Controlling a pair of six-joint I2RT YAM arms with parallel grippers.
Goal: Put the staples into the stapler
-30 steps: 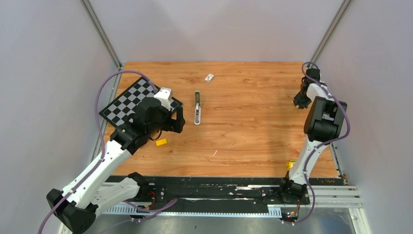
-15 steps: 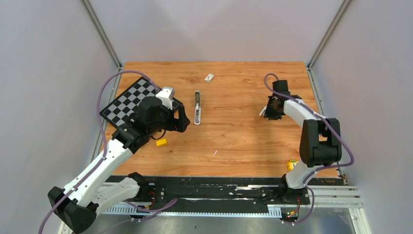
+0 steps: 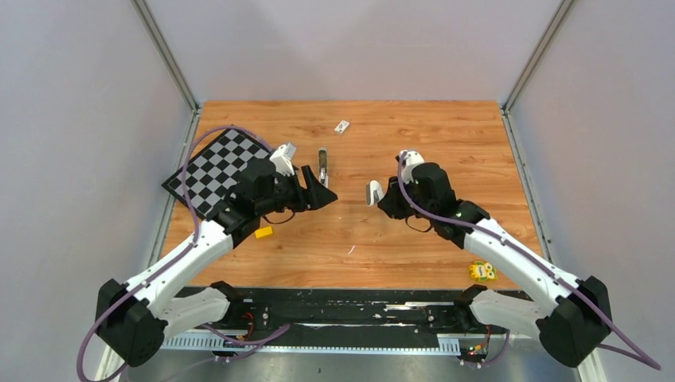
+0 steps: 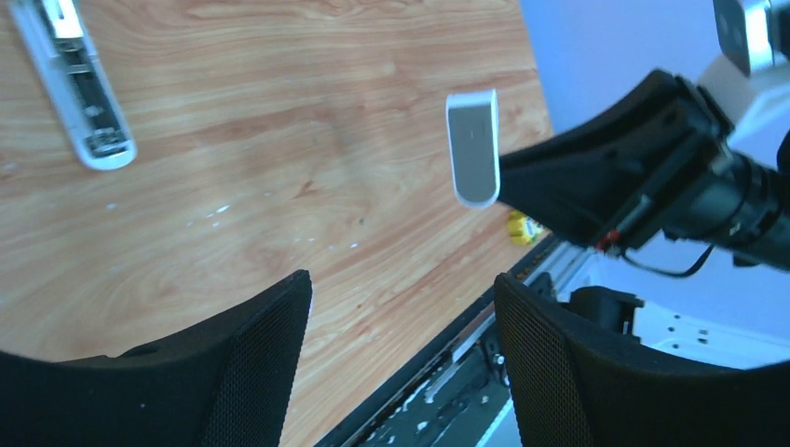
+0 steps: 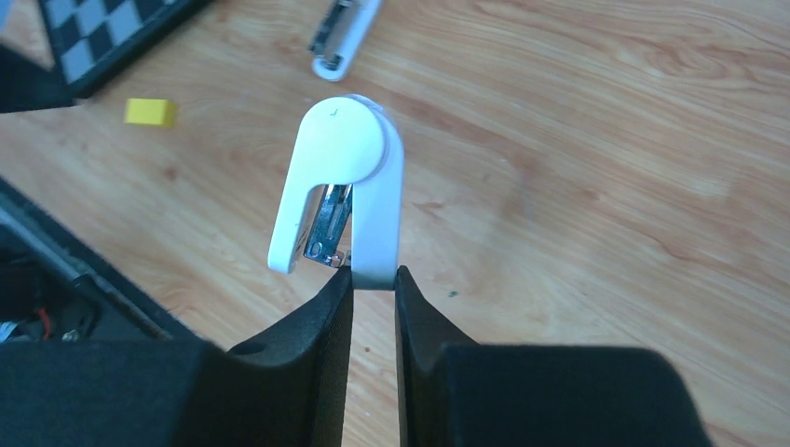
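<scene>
The stapler (image 3: 322, 159) is a small white hinged piece with a metal insert, held in my right gripper; it also shows in the left wrist view as the stapler (image 4: 73, 84) and in the right wrist view as the stapler (image 5: 343, 35). My left gripper (image 3: 318, 189) hovers over the near end of a slim grey-silver bar on the wood, open (image 4: 401, 279), with nothing between the fingers. My right gripper (image 3: 384, 199) is shut (image 5: 374, 272) on one leg of the stapler, held off the table. I cannot make out the staples.
A tiny white box (image 3: 342, 126) lies at the back of the table. A small yellow block (image 3: 263, 232) sits beside the checkerboard (image 3: 211, 167) at the left. A yellow object (image 3: 481, 270) rests at the near right edge. The grippers face each other at mid-table.
My right arm swung from the far right edge to mid-table, carrying the white piece. My left gripper moved right over the grey-silver bar's near end and its jaws narrowed somewhat.
</scene>
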